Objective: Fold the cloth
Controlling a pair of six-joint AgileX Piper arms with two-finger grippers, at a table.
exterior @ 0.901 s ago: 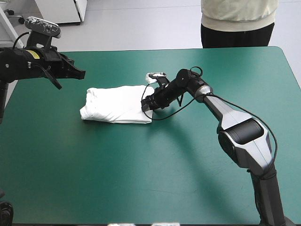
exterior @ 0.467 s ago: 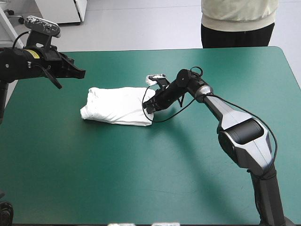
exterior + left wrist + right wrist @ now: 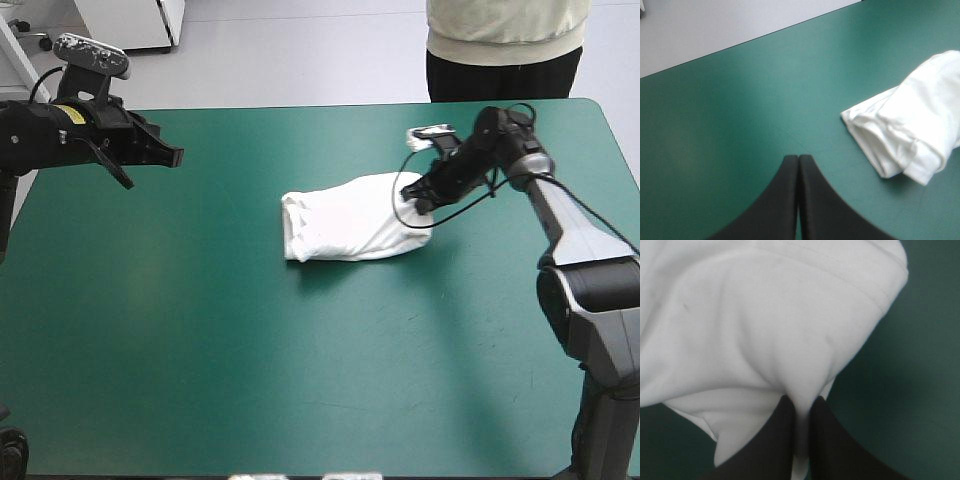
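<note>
The white T-shirt (image 3: 350, 218) lies as a folded bundle on the teal-green table, right of centre. My right gripper (image 3: 413, 203) is shut on the T-shirt at its right end; in the right wrist view the cloth (image 3: 765, 330) is pinched between the black fingers (image 3: 781, 440). Far off to the left, my left gripper (image 3: 172, 156) hovers above the table, shut and holding nothing. In the left wrist view its fingers (image 3: 812, 200) meet in an arch (image 3: 798, 160), with the bundle's layered end (image 3: 900, 135) ahead and off to one side.
A person stands beyond the table's far edge (image 3: 505, 40), not over the top. Bare teal-green cover (image 3: 250, 370) stretches in front of the bundle and to its left.
My right gripper has dragged the folded T-shirt to the right across the table, from left of centre to right of centre. The left arm has stayed where it was.
</note>
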